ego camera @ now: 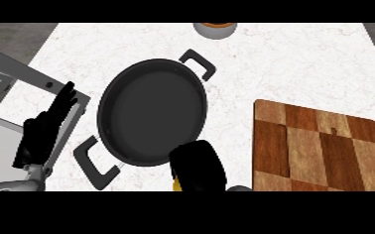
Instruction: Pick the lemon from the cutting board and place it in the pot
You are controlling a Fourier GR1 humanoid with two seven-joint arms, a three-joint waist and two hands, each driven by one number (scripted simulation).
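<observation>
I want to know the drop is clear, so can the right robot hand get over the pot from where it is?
Probably yes. The right robot hand, curled round the lemon, sits at the pot's near rim, and nothing lies inside the pot or between them. The left robot hand rests off to the side.

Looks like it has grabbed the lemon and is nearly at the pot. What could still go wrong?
The right robot hand sits over the pot's near rim, with only a sliver of lemon showing. Released here, the lemon might hit the rim and roll onto the counter. The hand could also nudge the pot.
</observation>
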